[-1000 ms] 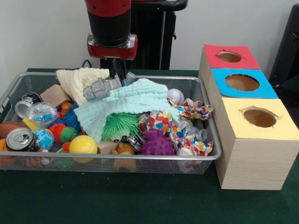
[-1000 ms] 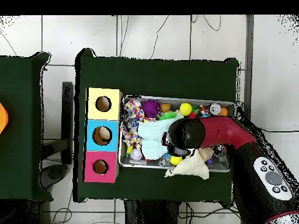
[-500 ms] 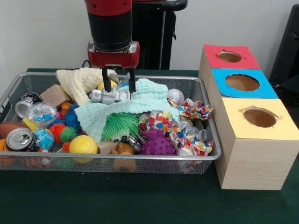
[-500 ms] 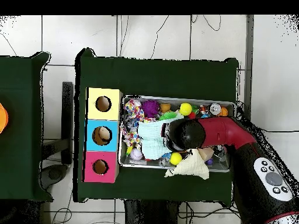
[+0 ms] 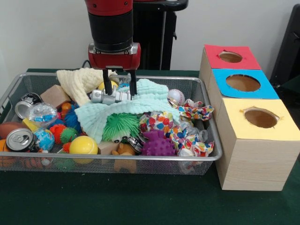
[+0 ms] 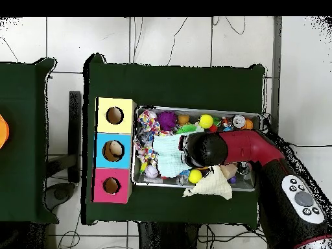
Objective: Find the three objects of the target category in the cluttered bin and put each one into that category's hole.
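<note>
The wire-mesh bin (image 5: 140,159) is full of clutter and also shows in the overhead view (image 6: 194,109). A tan-orange plush toy (image 5: 123,150) lies at the bin's front edge, near a purple spiky ball (image 5: 158,144). No other soft animal toys show. The red-topped hole (image 5: 230,56) is on the farthest box, also seen from overhead (image 6: 111,185). My gripper (image 5: 120,88) hangs open over the back middle of the bin, its fingers (image 5: 107,84) straddling a silver toy robot (image 5: 110,97) that lies flat on a mint cloth (image 5: 136,104). In the overhead view the arm (image 6: 233,148) hides the gripper.
The blue-topped hole (image 5: 243,82) and the yellow-topped hole (image 5: 260,117) sit nearer the camera. The bin also holds a cream cloth (image 5: 84,79), green spiky ball (image 5: 121,125), yellow ball (image 5: 83,145), can (image 5: 19,139), baseball (image 5: 176,96) and patterned cloth (image 5: 187,129).
One second ago the gripper was low behind the tilted silver robot. It has come down a little with fingers apart, and the robot now lies flat. Little has moved in the last half second.
</note>
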`<state>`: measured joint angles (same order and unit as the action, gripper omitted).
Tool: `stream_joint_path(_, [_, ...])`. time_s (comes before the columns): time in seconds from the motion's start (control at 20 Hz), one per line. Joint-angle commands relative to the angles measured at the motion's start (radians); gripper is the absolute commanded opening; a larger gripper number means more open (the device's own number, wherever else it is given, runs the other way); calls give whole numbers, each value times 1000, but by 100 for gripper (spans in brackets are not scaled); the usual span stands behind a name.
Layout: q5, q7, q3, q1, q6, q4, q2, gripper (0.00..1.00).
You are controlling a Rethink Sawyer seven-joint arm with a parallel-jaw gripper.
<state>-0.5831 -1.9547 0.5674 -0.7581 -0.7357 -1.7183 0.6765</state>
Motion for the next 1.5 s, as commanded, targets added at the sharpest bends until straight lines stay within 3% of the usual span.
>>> stream_joint_path(0.05, [-30,129,23,-5,6,-67,-20,100])
stream_joint_path(0.2, [-11,144,26,0,-47,-58,15,100])
stream_joint_path(0.85, [30,192,44,21,-187,84,21,100])
stream_joint_path(1.05, [27,190,40,37,-214,137,-9,100])
stream_joint_path(1.3, [-12,170,16,74,-209,244,-107,100])
stream_joint_path(1.5, [-1,190,20,89,-242,308,-156,100])
